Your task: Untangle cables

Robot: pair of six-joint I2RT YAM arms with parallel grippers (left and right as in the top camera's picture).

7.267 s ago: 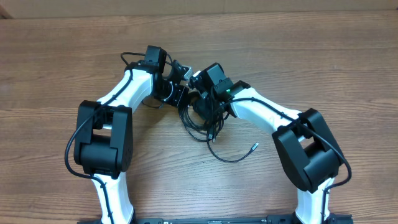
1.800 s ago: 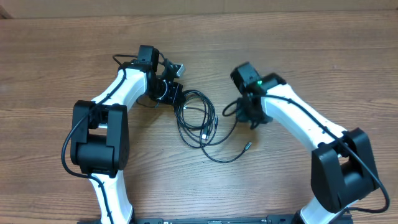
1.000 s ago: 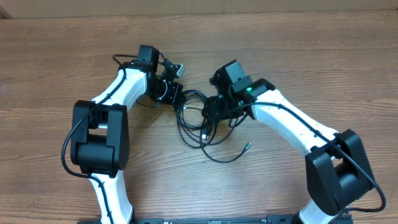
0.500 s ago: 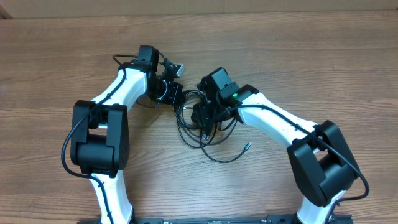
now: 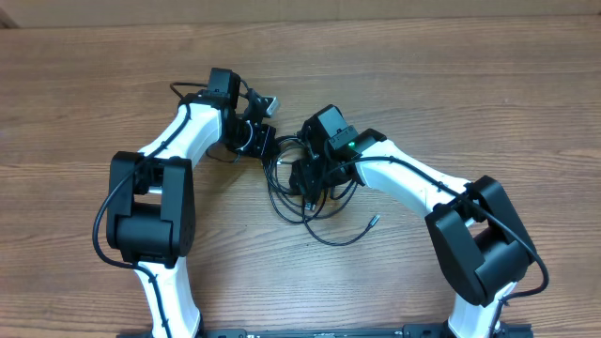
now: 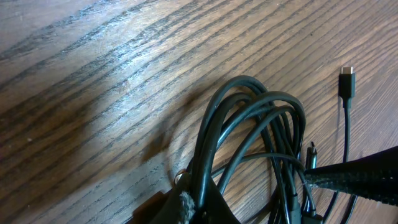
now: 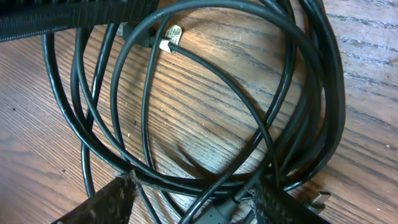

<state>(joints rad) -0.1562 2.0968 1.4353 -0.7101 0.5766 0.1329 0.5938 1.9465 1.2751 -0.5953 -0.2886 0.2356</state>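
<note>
surface (image 5: 470, 94): brown wood grain, carrying both arms and the cords.
cables (image 7: 326, 93): a black bundle of overlapping loops lies flat on the surface, about midway between the two arms.
loose end (image 5: 374, 222): one strand curves out of the bundle toward the robot's side and ends in a small silver tip, apart from the loops and to their right in the overhead view.
left claw (image 5: 263, 145): closed tight on the cables at the far-left edge of the bundle. in the left wrist view the strands run down into the pinch and fan out from it as loops.
right claw (image 7: 196, 199): jaws apart, low over the right half of the bundle.
fingertips (image 7: 121, 193): the right claw's two textured tips stand on either side of several strands. whether they touch the surface cannot be told.
plug (image 7: 169, 37): a pale-tipped connector lies inside the loops, just under the right claw.
</note>
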